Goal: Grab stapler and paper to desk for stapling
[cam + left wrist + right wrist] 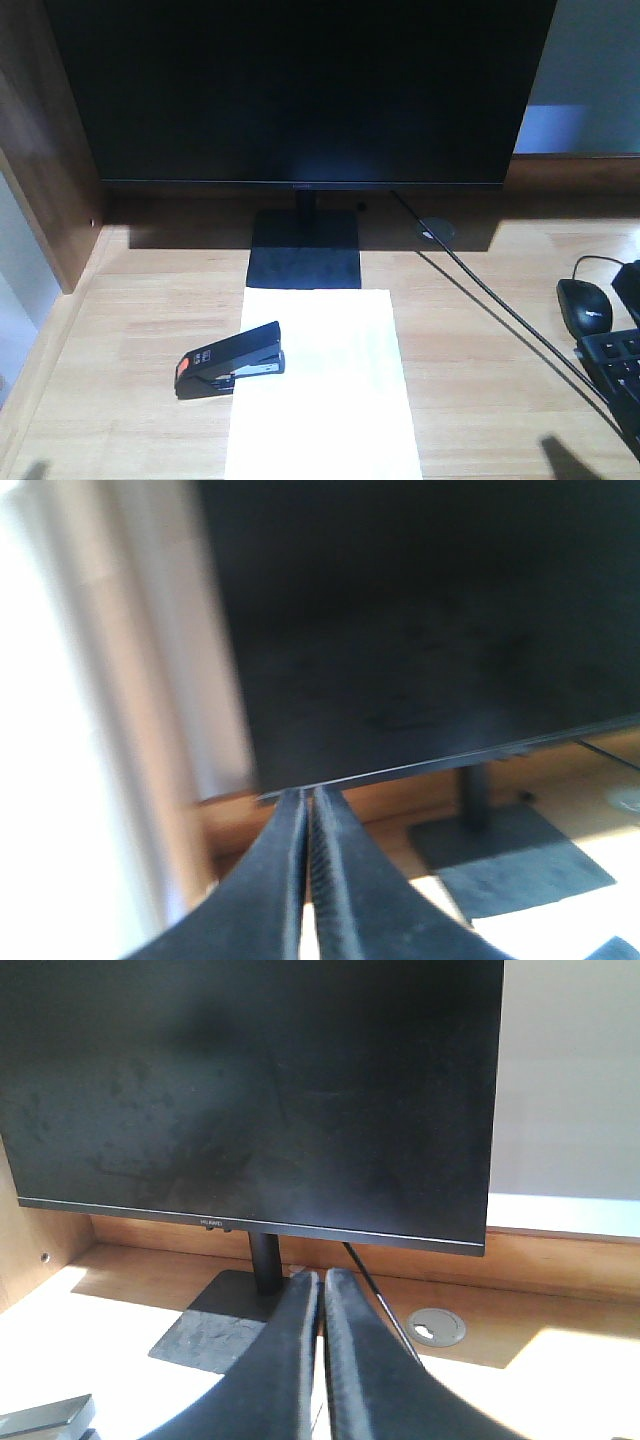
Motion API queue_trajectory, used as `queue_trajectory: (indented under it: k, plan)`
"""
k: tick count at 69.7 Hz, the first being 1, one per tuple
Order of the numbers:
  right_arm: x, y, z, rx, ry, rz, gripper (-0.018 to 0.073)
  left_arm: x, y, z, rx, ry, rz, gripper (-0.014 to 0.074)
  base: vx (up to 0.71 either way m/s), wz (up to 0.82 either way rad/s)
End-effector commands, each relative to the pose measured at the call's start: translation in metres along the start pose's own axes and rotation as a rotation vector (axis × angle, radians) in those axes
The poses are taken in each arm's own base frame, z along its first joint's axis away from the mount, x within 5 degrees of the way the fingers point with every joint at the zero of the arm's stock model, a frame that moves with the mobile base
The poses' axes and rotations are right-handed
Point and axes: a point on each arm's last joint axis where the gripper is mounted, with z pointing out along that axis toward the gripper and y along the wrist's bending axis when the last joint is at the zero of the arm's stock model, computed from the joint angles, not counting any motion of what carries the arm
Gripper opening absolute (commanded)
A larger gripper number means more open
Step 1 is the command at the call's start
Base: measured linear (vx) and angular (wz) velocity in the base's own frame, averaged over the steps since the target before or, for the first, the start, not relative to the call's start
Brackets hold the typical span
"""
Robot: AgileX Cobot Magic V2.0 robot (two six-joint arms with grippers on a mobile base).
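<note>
Stapler [231, 361] lies on the left edge of the paper [322, 385], on the bench [480, 350] before the monitor [300, 90]. Left end effector [308, 820] and right end effector [321, 1295]: fingers together, empty.

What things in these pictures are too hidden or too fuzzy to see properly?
- Front view: the keyboard is cut off by the right edge; only a corner shows.
- Front view: the paper runs off the bottom edge, so its near end is unseen.
- Front view: the white label on the stapler is too small to read.
- Left wrist view: everything is blurred; the left claw covers the desk below.
- Right wrist view: the right claw hides the paper.
</note>
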Motion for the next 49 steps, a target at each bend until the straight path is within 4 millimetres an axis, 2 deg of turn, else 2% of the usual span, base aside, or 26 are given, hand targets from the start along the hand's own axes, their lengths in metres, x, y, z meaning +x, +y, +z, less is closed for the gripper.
queue_trajectory:
  k: [1,19,36,49]
  plan:
    - [-0.010,-0.001,0.000,0.012,-0.022,-0.057,-0.0006,-0.002,0.002,-0.009,-0.040,-0.098,-0.023,-0.0006,0.00,0.00]
    - [-0.010,-0.001,0.000,0.012,-0.022,-0.057,-0.0006,0.046,-0.001,-0.025,-0.096,-0.109,-0.063,-0.0006,0.00,0.00]
    - [-0.010,-0.001,0.000,0.012,-0.022,-0.057,-0.0006,0.092,-0.004,-0.020,-0.111,-0.015,-0.106,-0.0006,0.00,0.00]
    - [-0.010,-0.001,0.000,0.012,-0.022,-0.057,-0.0006,0.097,-0.005,-0.019,-0.105,0.041,-0.120,-0.0006,0.00,0.00]
